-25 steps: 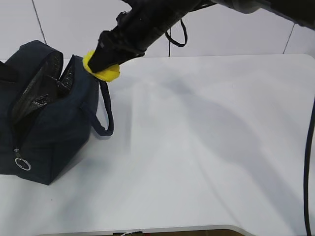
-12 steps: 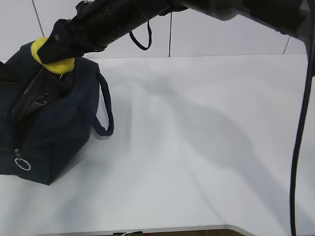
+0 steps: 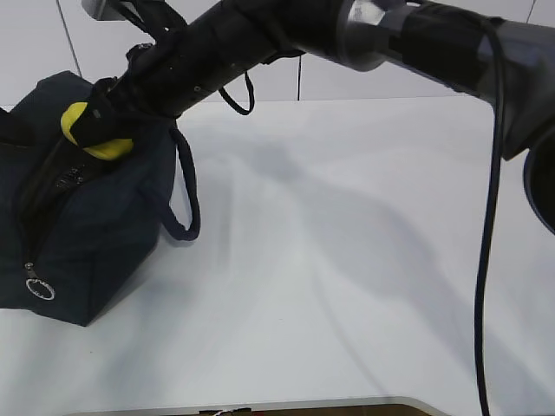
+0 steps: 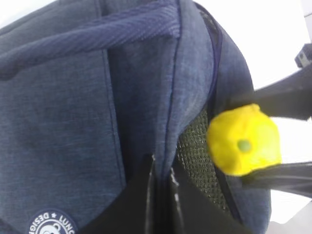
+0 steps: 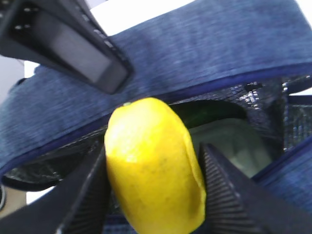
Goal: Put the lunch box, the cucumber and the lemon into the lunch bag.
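Note:
The navy lunch bag (image 3: 95, 243) stands at the table's left with its top unzipped. My right gripper (image 3: 94, 121) reaches across and is shut on the yellow lemon (image 3: 97, 137), which hangs right over the opening. In the right wrist view the lemon (image 5: 151, 190) sits between the ribbed fingers (image 5: 229, 195). Below it, inside the bag (image 5: 195, 53), lie the dark green cucumber (image 5: 209, 113) and the pale green lid of the lunch box (image 5: 231, 146). My left gripper (image 4: 160, 168) is shut on the bag's upper rim (image 4: 195, 73), next to the lemon (image 4: 243, 141).
A looped handle (image 3: 186, 199) hangs down the bag's right side and a silver ring pull (image 3: 39, 290) dangles at its front. White table (image 3: 347, 260) stretches to the right. A black cable (image 3: 486, 260) hangs at the right. A black part of my right gripper sits above the bag's far side.
My right gripper has carried the lemon leftward, from beside the bag's right edge to over the opening, and a little lower. The bag has stayed put.

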Tool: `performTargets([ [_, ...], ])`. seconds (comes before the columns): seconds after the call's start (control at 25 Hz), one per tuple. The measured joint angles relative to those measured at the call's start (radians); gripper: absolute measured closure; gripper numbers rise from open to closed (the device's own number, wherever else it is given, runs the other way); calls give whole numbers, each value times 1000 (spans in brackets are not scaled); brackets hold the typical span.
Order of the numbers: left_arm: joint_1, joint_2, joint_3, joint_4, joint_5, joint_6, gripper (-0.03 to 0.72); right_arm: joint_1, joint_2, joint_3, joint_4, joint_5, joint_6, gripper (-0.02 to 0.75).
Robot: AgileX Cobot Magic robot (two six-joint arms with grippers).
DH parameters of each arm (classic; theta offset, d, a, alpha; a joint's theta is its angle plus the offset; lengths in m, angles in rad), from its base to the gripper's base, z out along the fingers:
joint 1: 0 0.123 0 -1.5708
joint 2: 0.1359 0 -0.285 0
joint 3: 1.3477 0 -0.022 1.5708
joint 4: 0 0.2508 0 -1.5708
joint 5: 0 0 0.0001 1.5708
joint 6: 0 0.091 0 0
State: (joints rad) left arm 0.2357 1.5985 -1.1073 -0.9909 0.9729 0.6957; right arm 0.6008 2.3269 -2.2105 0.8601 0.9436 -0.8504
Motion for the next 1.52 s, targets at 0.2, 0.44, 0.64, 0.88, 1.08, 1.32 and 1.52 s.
performTargets([
  [0.2,0,0,0,0,5,0,705,0,15,0,-21,-12,0,276],
  [0.44,0,0,0,-4,6,0,705,0,15,0,-27,-12,-37,244],
  [0.64,0,0,0,-7,9,0,705,0,15,0,-27,-12,-73,143],
  [0.88,0,0,0,-7,9,0,705,9,15,0,-29,-10,-90,133],
  [1.08,0,0,0,-7,10,2,705,9,15,-66,-112,51,-69,141],
  [1.32,0,0,0,-7,10,4,705,9,-25,-107,-325,112,126,151],
  [1.52,0,0,0,-7,10,4,705,9,-51,-114,-412,171,343,151],
])
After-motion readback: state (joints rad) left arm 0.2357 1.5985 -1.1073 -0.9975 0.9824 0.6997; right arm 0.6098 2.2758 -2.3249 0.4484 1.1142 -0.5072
